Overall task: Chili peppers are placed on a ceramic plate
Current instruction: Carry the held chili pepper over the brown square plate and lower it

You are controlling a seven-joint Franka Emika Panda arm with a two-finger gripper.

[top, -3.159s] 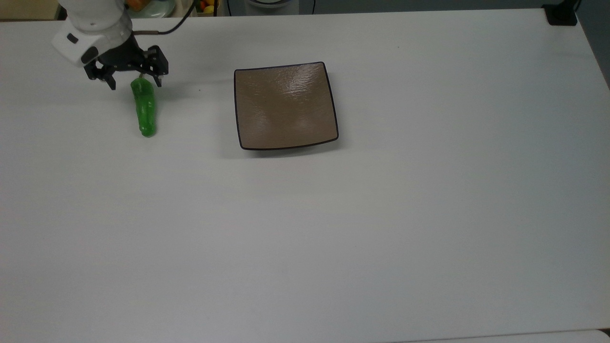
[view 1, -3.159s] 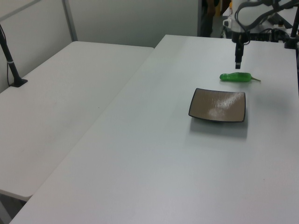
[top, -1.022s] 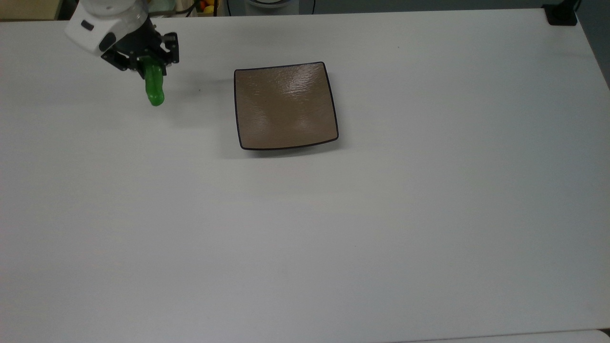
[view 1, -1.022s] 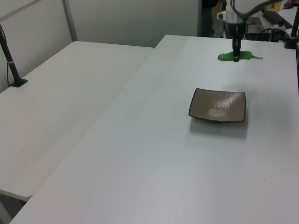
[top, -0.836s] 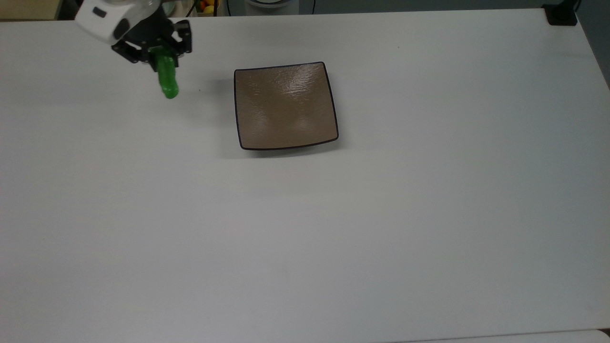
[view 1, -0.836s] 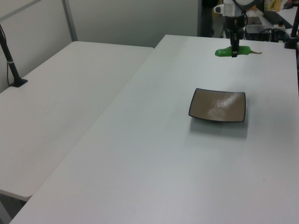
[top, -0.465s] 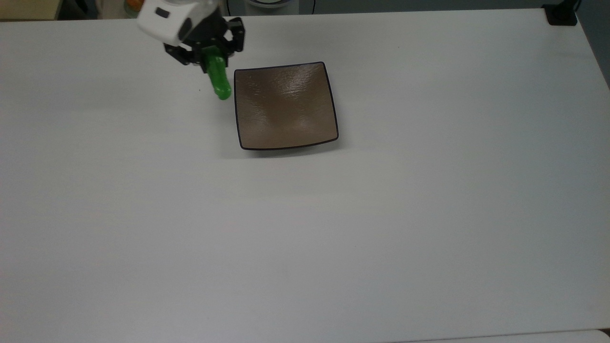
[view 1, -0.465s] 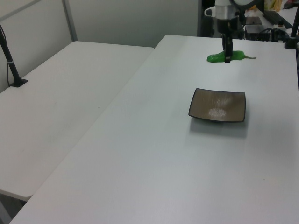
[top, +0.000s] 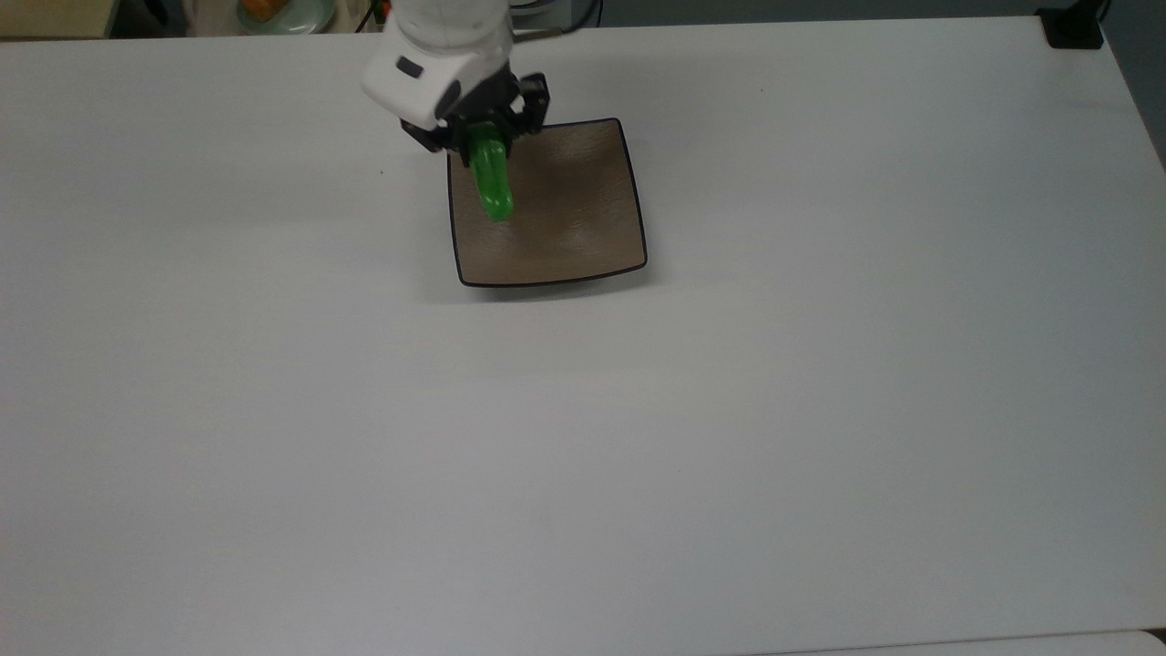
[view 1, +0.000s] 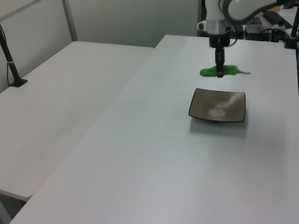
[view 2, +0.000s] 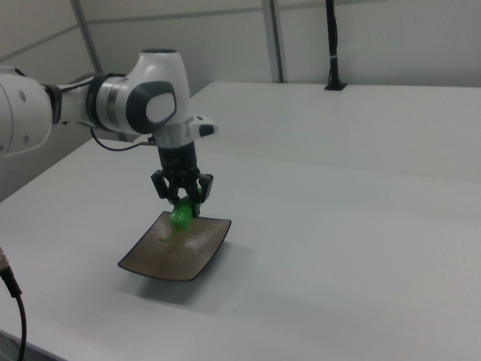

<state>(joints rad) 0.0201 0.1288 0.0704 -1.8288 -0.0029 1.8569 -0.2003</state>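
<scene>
White desk fills most of the scene, and a second pale table stands beside it on the left view's left. On the desk sits only the plate, a square brown one with a dark rim.

Half a second ago the claw held the pepper just outside the plate's edge, on the top view's left. Now the claw is above the plate's far corner on that side, closed on the pepper around its middle, and the green body hangs over the plate's inner surface. In the right view the pepper is close above the plate but I cannot tell if it touches. In the left view the pepper looks clearly higher than the plate.

So the carrying seems almost finished; what remains, I think, is to lower a little and release.

Nothing on the desk stands in the way. At the far edge are some cables and coloured items, well away from the plate.
</scene>
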